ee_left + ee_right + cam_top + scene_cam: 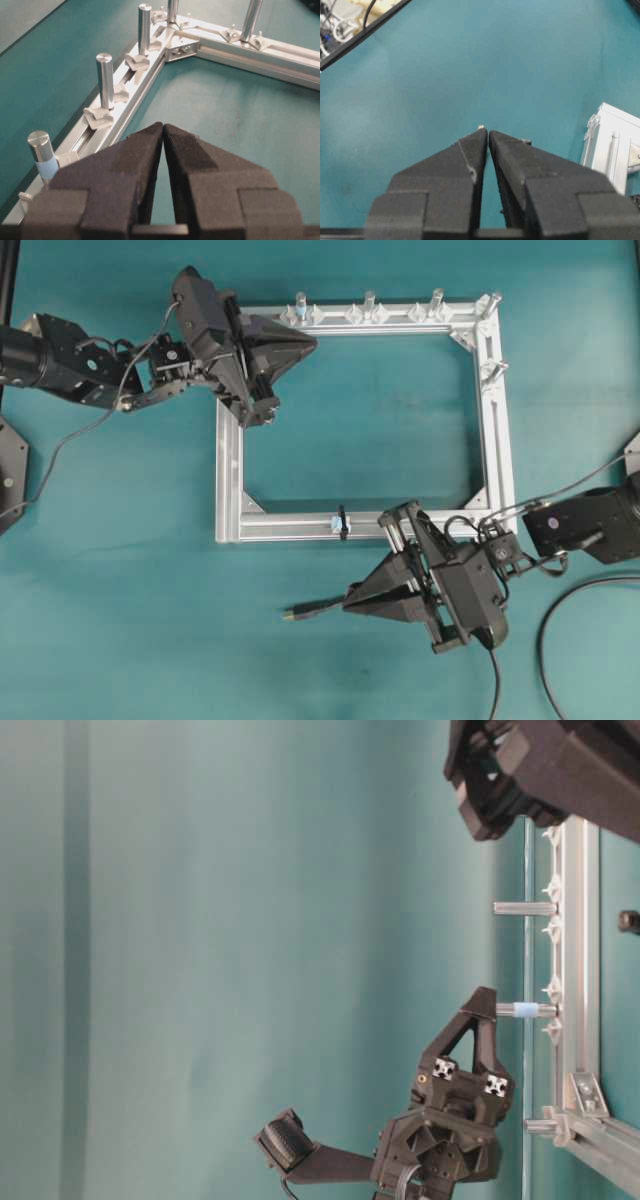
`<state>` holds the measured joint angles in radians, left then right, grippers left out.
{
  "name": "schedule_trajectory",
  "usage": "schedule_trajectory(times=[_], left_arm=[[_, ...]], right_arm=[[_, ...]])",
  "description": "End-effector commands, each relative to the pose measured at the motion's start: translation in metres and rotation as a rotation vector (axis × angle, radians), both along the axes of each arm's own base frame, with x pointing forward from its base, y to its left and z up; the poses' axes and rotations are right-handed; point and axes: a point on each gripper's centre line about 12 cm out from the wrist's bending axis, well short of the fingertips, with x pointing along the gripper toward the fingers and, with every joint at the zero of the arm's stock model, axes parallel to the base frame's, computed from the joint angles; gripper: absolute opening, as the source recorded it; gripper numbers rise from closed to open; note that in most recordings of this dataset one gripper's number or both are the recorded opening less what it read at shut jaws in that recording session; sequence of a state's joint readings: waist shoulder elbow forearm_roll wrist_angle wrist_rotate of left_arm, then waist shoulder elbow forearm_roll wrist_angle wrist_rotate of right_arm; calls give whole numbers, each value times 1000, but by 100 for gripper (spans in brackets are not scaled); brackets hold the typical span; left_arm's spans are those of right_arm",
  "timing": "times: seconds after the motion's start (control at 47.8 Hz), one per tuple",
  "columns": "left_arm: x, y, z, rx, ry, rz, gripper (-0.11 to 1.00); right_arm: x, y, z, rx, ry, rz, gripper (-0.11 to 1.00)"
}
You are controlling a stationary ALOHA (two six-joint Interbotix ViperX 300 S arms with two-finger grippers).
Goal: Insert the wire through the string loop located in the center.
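The right gripper (352,602) is held above the table, just below the bottom bar of the silver frame (229,480). Its two black jaws are pressed together with only a hair of a gap at the tips, and nothing can be seen held between them. The wire (312,611) lies on the teal table cloth (130,590), and its small brownish plug tip pokes out to the left of the gripper. The rest of the wire runs under the gripper, so most of it is hidden. In the right wrist view only a tiny pale bit shows just past the jaw tips, and it is too small to be sure what it is.

A little farther up, the string loop (341,523) sits on the middle of the bottom bar. It is a tiny black ring on a small pale-blue base. It is above and a bit left of the right gripper, near but not touching, and apart from the plug tip.

The frame is a shiny metal square with grooved bars and small corner pieces. Round silver pegs (105,80) stand upright along its top bar. One peg has a pale-blue band.

Farthest away, the left gripper (312,340) hangs over the top-left corner of the frame. Its black jaws look soft and rough, like foam, and they are also closed together on nothing. A thick black cable (560,615) curves at the right edge, cut off by the picture.
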<state>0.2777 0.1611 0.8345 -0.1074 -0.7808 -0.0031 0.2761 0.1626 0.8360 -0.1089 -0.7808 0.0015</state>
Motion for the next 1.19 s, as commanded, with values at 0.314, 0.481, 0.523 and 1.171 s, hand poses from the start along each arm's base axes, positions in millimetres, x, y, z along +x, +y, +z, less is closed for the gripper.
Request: schedule_trajectory(times=[0.314, 0.481, 0.523, 1.171], left_arm=[[-11, -13, 40, -23, 125, -62, 0], [-17, -21, 45, -20, 114, -80, 0], [-17, -24, 46, -24, 113, -87, 0], [-41, -65, 46, -63, 241, -194, 1]], right_arm=[[6, 0, 7, 25, -10, -8, 0], [9, 1, 11, 30, -22, -9, 0], [10, 1, 11, 30, -22, -9, 0], [15, 2, -9, 28, 247, -53, 0]])
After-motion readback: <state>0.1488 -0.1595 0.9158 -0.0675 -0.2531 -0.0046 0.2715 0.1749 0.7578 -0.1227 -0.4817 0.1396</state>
